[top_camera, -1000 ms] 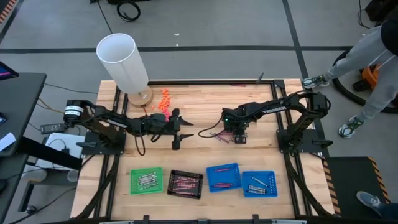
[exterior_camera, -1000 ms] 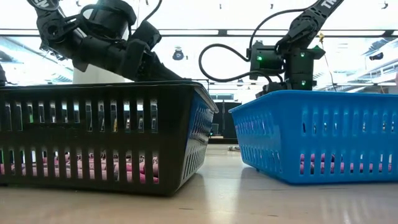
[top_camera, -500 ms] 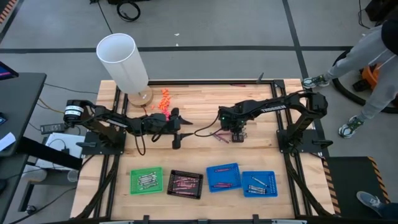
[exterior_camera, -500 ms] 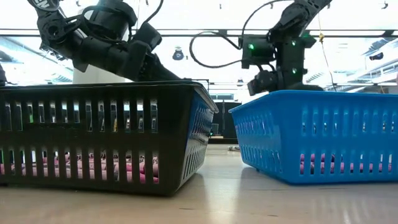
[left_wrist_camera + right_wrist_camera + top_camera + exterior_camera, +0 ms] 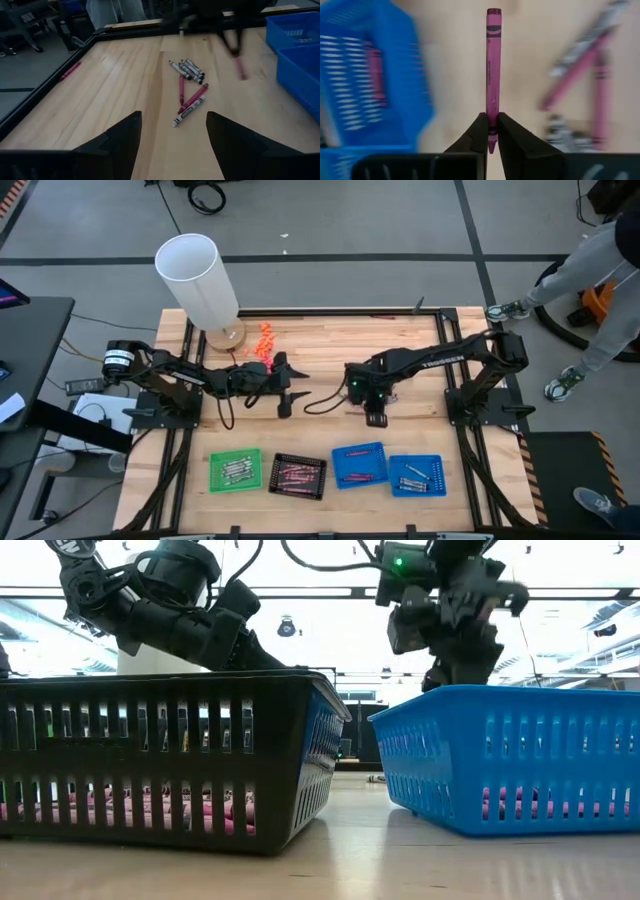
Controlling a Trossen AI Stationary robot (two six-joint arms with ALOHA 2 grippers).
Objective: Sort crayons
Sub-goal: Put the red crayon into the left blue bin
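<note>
Blue tray beside right gripper, pink crayons inside. Clamped on pink crayon, long axis straight out from fingertips. Left gripper wide, empty.

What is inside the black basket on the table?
The black basket holds several pinkish-red crayons lying flat on its floor. The low view shows them only through the wall slots, so their exact number is hidden there; whether more lie underneath cannot be seen.
</note>
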